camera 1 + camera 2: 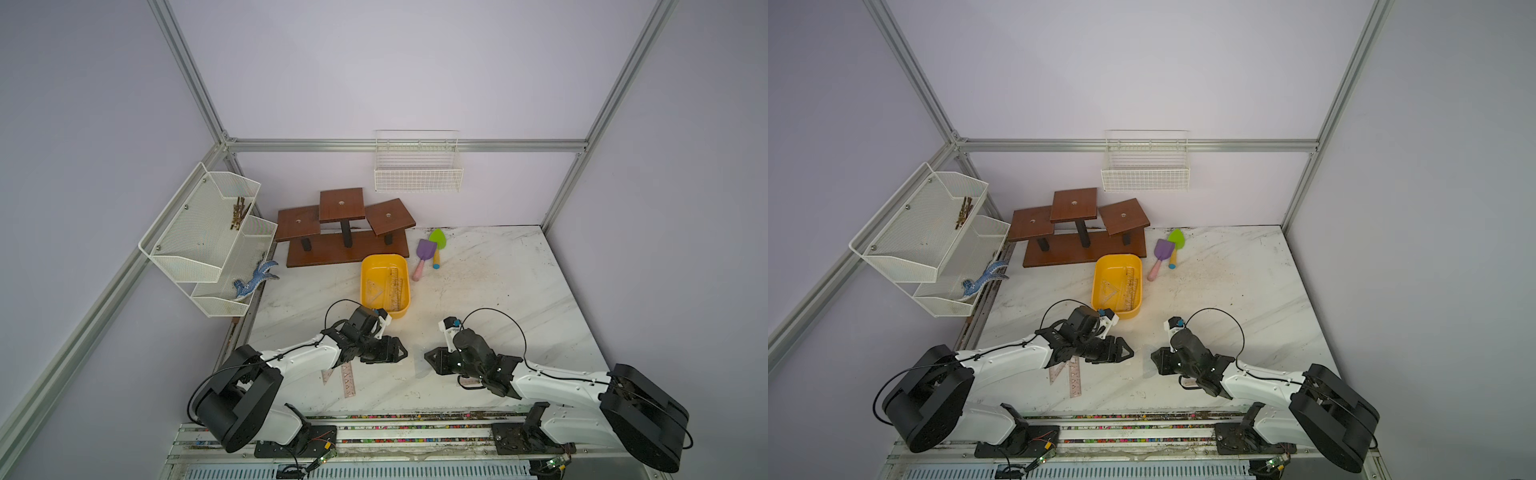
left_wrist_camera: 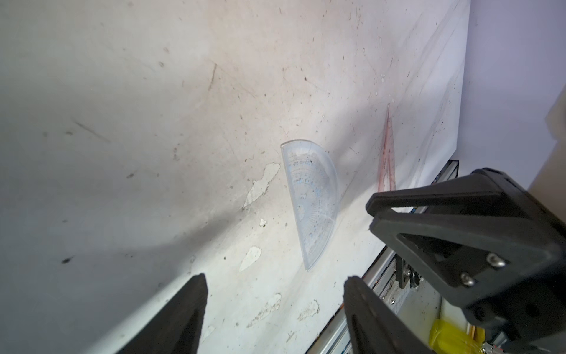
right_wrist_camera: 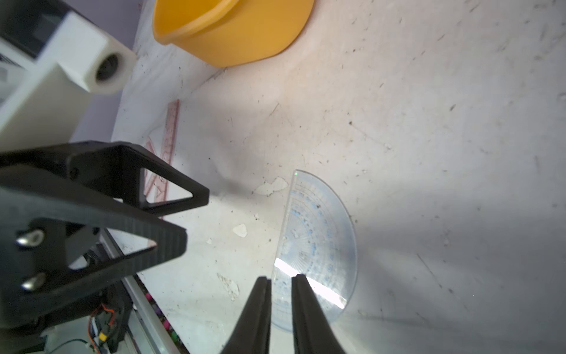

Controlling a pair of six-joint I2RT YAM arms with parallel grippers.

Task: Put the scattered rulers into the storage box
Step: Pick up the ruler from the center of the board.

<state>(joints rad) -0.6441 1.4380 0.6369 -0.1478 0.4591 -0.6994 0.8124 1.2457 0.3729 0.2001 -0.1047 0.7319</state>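
A clear half-round protractor (image 3: 318,239) lies on the white table between my two grippers. My right gripper (image 3: 281,279) is over its near end, jaws a narrow gap apart with the protractor's straight edge showing in the gap; whether the pads touch it does not show. My left gripper (image 2: 277,294) faces it from the other side, open with the protractor's end just ahead of the gap between its fingers. The yellow storage box (image 1: 363,286) behind my left gripper (image 1: 404,352) holds clear rulers (image 1: 392,286). A pink straight ruler (image 1: 348,380) and a pink set square (image 1: 328,376) lie partly under the left arm.
A brown stepped wooden stand (image 1: 345,249) sits behind the box. Purple (image 1: 424,255) and green (image 1: 437,241) toy shovels lie to its right. A white wire basket (image 1: 417,174) hangs on the back wall, a white mesh rack (image 1: 199,241) on the left. Another pink set square (image 2: 386,153) lies near the right arm.
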